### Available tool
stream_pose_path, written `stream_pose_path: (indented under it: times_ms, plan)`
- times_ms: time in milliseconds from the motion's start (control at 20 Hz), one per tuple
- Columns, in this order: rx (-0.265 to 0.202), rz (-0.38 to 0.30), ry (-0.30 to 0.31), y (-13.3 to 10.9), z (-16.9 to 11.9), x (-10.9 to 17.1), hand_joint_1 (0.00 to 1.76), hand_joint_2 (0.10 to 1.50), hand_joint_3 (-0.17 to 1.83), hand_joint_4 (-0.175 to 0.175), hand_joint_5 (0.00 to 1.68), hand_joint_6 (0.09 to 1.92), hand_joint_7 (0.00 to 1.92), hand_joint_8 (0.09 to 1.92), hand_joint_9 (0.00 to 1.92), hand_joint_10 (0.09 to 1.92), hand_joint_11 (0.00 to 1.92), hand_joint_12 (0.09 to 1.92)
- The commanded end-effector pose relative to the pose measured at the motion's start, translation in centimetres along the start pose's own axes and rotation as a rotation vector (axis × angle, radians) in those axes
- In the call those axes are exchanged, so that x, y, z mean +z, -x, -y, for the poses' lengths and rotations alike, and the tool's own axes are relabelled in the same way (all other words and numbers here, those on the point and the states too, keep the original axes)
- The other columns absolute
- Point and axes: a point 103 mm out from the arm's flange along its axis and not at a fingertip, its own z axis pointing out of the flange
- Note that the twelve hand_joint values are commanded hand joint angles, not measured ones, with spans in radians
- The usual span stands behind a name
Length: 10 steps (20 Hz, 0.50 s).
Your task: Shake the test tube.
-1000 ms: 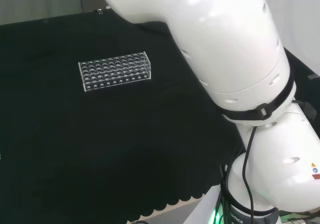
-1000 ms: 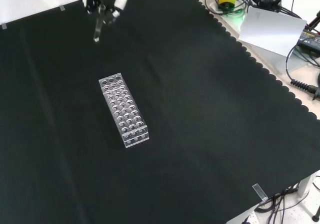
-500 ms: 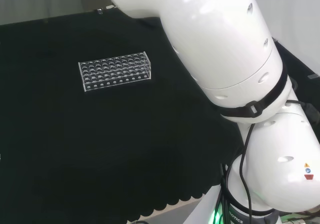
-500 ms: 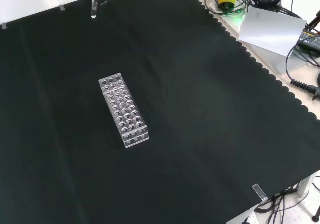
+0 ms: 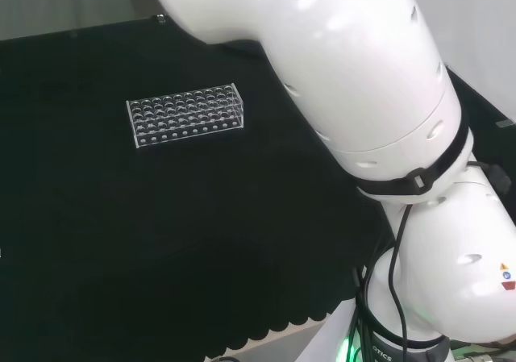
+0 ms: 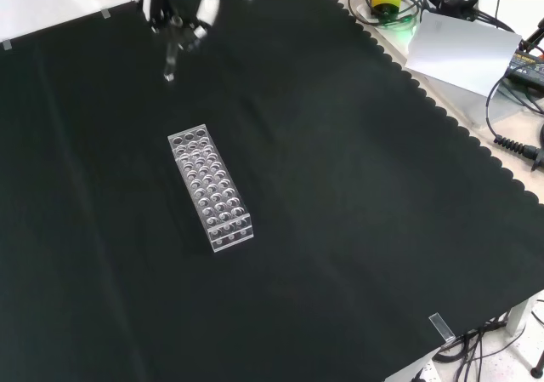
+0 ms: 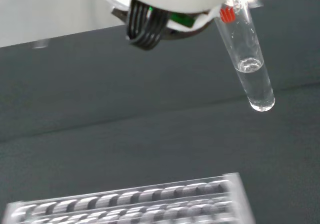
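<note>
Black cloth (image 6: 340,212) w/ scalloped edge over bench, white sheet (image 6: 463,50) at corner — cables (image 6: 510,101), grey wall (image 5: 56,3) behind

The test tube (image 7: 248,64) — clear glass, rounded bottom down, slightly tilted — holds clear liquid in its lower part and hangs above the black cloth.

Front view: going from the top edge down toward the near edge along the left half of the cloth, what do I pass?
The hand at the top, then the test tube hanging from it, then the clear tube rack on the black cloth.
</note>
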Motion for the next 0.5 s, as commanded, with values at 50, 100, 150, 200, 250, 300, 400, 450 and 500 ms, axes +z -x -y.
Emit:
stream_pose_path:
  times_ms: [50,100,150,200,250,300,400,450,500]
  plan:
    - [-0.147,-0.155,-0.04,-10.0,1.5,1.6,1.21,0.68,0.64,-0.175,1.26,0.68,1.65,0.6,1.5,0.65,0.91,1.2]
    - [-0.164,-0.165,-0.042,-10.8,1.7,1.7,1.21,0.68,0.64,-0.175,1.26,0.68,1.65,0.6,1.5,0.65,0.91,1.2]
    - [-0.18,-0.176,-0.043,-11.5,1.9,1.7,1.21,0.68,0.64,-0.175,1.26,0.68,1.65,0.6,1.5,0.65,0.91,1.2]
    - [-0.19,-0.188,-0.043,-12.0,2.0,1.6,1.21,0.68,0.64,-0.175,1.26,0.68,1.65,0.6,1.5,0.65,0.91,1.2]
    - [-0.196,-0.197,-0.042,-12.2,2.0,1.5,1.21,0.68,0.64,-0.175,1.26,0.68,1.65,0.6,1.5,0.65,0.91,1.2]
    - [-0.199,-0.201,-0.041,-12.3,1.9,1.4,1.21,0.68,0.64,-0.175,1.26,0.68,1.65,0.6,1.5,0.65,0.91,1.2]
    - [-0.195,-0.196,-0.038,-11.8,1.8,1.3,1.21,0.68,0.64,-0.175,1.26,0.68,1.65,0.6,1.5,0.65,0.91,1.2]
    - [-0.188,-0.187,-0.036,-11.2,1.6,1.2,1.21,0.68,0.64,-0.175,1.26,0.68,1.65,0.6,1.5,0.65,0.91,1.2]
    - [-0.18,-0.176,-0.033,-10.5,1.5,1.2,1.21,0.68,0.64,-0.175,1.26,0.68,1.65,0.6,1.5,0.65,0.91,1.2]
